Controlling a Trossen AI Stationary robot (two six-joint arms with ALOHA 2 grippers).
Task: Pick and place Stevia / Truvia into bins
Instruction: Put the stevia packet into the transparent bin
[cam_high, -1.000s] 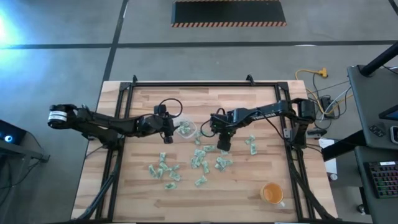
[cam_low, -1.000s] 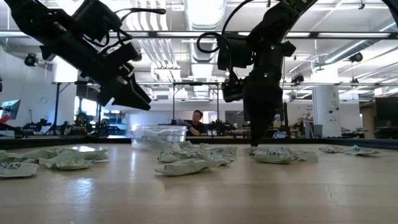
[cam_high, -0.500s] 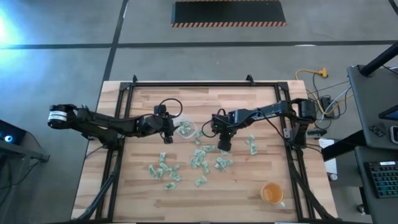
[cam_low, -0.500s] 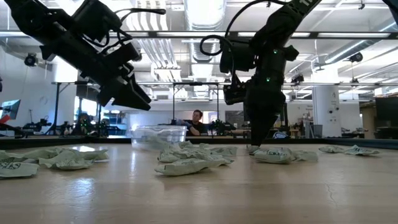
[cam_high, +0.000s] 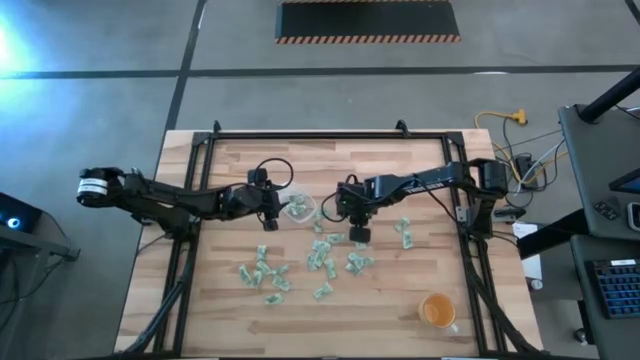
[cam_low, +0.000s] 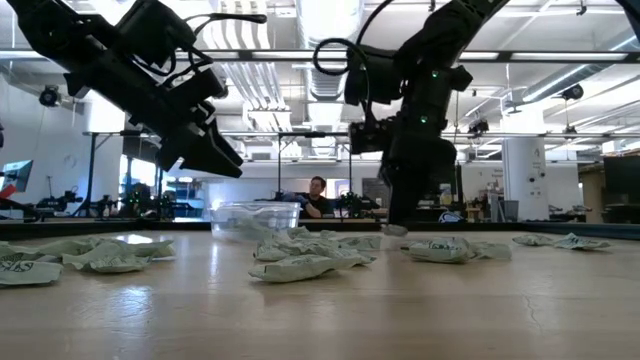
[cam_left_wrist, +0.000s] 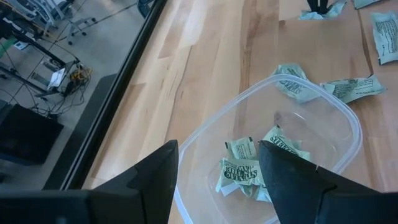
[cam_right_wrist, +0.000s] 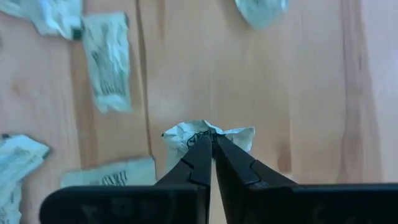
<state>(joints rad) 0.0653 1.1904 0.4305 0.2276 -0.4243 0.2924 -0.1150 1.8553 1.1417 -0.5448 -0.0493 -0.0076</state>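
Observation:
My right gripper (cam_right_wrist: 210, 138) is shut on a crumpled pale Stevia / Truvia packet (cam_right_wrist: 239, 137) and holds it just above the wood near the table's middle (cam_high: 358, 232). In the low view that packet (cam_low: 397, 230) hangs at the fingertips, slightly off the surface. The bin (cam_high: 298, 208), a clear round-cornered tub (cam_left_wrist: 348, 124), holds a few packets (cam_left_wrist: 239, 171). My left gripper (cam_left_wrist: 217, 149) hovers open over the bin's near rim, left of it in the high view (cam_high: 272, 208). Many more packets (cam_high: 330, 260) lie scattered on the table.
An orange cup (cam_high: 437, 311) stands at the front right. Another packet cluster (cam_high: 262, 272) lies front left, and a few packets (cam_high: 403, 233) lie right of the right gripper. A black frame (cam_high: 300, 135) rims the table. A person (cam_low: 317, 195) sits far behind.
The right gripper closed fully on a packet and lifted it a little off the table, shifting slightly toward the bin. The left arm stayed still.

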